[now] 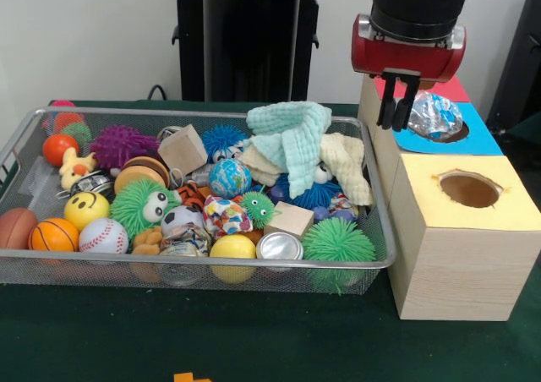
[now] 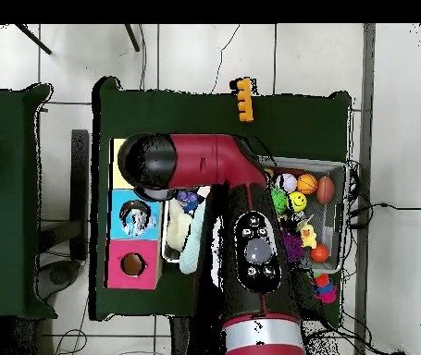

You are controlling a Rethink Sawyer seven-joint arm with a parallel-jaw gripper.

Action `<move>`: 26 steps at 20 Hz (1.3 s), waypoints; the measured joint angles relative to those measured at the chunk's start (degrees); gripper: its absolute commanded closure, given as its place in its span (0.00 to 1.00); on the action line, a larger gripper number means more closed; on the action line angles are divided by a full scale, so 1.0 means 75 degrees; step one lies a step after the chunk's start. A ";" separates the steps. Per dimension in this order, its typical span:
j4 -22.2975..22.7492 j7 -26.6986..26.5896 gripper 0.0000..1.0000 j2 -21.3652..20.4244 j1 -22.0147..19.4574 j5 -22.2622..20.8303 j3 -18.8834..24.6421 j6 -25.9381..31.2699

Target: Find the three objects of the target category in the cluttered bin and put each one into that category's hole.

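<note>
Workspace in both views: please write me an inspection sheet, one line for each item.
Surface: dark green cloth table.
Job's things: wire mesh bin full of toys; wooden box with yellow-topped hole, empty; blue-topped hole holds a crumpled clear plastic piece; pink-topped hole.
Clutter: pale green cloth, wooden cubes, spiky green ball, silver can, baseball.
Tool: black tool hangs beside the blue hole, empty, fingers close together.
Cables: black cable behind bin.
Surroundings: tiled floor, orange block.
</note>
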 measured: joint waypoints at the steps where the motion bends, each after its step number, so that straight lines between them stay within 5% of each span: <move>1: 0.0001 0.0000 1.00 0.0000 0.0001 -0.0083 0.0035 0.0000; 12: 0.0126 0.0000 1.00 -0.0035 -0.0130 -0.0597 0.0400 -0.0022; 26: 0.1470 0.0000 1.00 -0.0400 -0.0796 -0.1398 0.0653 -0.1030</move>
